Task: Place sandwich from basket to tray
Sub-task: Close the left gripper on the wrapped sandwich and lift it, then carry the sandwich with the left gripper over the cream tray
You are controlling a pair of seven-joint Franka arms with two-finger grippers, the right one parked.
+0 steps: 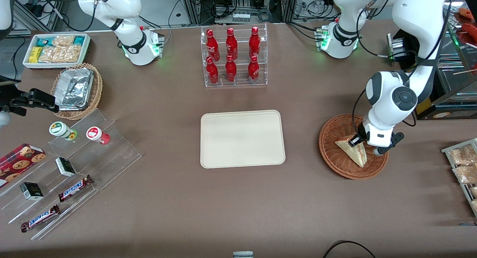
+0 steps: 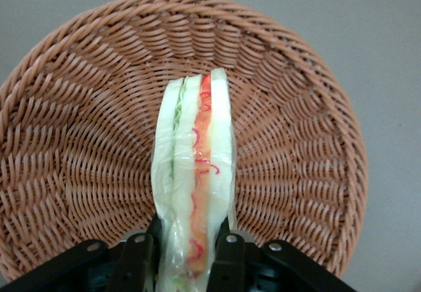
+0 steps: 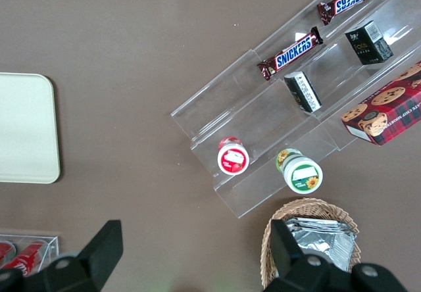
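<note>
The sandwich (image 1: 354,151) is a plastic-wrapped wedge of white bread with red and green filling. It lies in the round reddish-brown wicker basket (image 1: 329,146) toward the working arm's end of the table. My left gripper (image 1: 367,146) is down in the basket, shut on the sandwich. In the left wrist view the sandwich (image 2: 195,173) stands on edge between the two black fingers (image 2: 227,259), which press its sides, with the basket weave (image 2: 85,141) around it. The cream-beige tray (image 1: 242,139) lies flat and bare at the middle of the table, apart from the basket; its corner shows in the right wrist view (image 3: 26,127).
A clear rack of red bottles (image 1: 234,57) stands farther from the camera than the tray. Toward the parked arm's end are a tan wicker basket with foil containers (image 1: 76,89), a white bin of snacks (image 1: 56,49) and acrylic steps with candy bars (image 1: 74,187). Packets (image 1: 462,165) lie at the working arm's end.
</note>
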